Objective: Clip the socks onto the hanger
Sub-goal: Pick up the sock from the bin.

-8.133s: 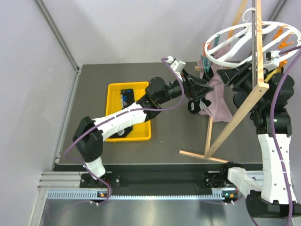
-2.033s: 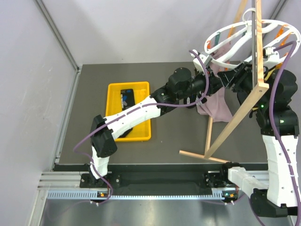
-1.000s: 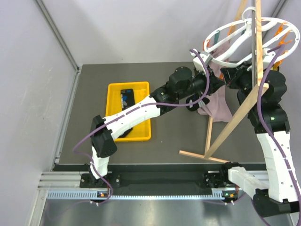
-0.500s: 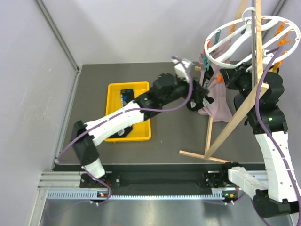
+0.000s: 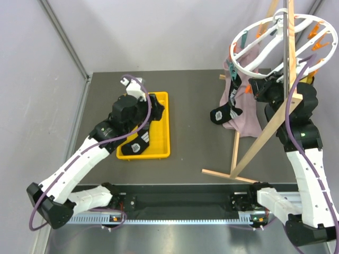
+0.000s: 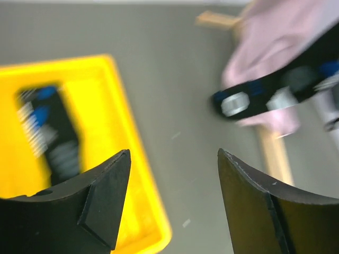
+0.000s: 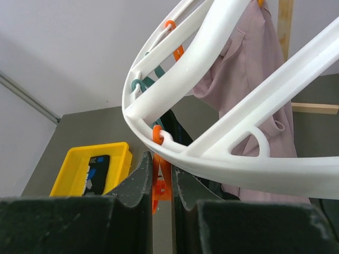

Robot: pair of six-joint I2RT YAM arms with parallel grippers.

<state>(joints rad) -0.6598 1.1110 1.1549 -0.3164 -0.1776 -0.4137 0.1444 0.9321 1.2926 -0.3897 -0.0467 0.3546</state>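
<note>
I saw open surface [image 5: 193,132] between the yellow tray [image 5: 168,132] and the wooden frame [image 5: 265,135]; the hanger [image 5: 265,45] blocked passage overhead at right.

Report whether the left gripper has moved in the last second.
Yes. The left gripper swung left, from beside the pink garment to over the yellow tray.

I count two socks: one sock [image 5: 226,109] hangs below the single hanger [image 5: 263,47], and the other sock [image 5: 139,145] lies in the one yellow tray [image 5: 151,155] on the table [image 5: 196,153], along its length. I see one pink garment [image 5: 246,116] and one wooden frame [image 5: 265,135]. Orange clips [image 5: 316,33] and teal clips [image 5: 243,40] sit around the hanger's rim, but I cannot count them surely.
</note>
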